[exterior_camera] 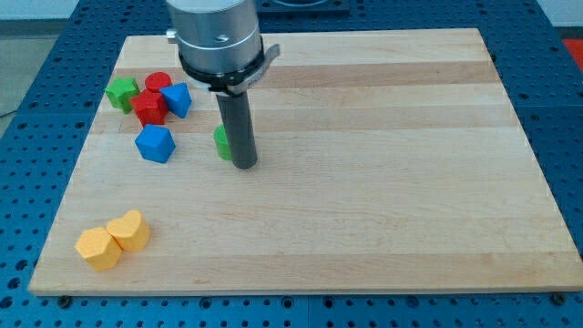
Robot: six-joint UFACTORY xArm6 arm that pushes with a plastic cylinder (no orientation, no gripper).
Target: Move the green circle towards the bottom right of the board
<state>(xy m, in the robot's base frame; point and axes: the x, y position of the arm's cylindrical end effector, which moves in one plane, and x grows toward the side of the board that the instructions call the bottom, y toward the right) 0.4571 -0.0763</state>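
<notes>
Green circle (221,142) sitting left of bench (383,228) centre, mostly hidden behind rod. My tip (244,166) touching it at 3 o'clock; no fingers, nothing held. Push toward 5 o'clock corner barely beginning.

Blue perforated table (36,36) under wooden board (383,182)

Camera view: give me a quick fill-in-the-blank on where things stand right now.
1. My tip sits just to the view's ___ of the green circle.
2. The two ___ blocks lie at the view's bottom left.
3. The green star lies near the board's top ___ corner.

Missing: right; yellow; left
</notes>
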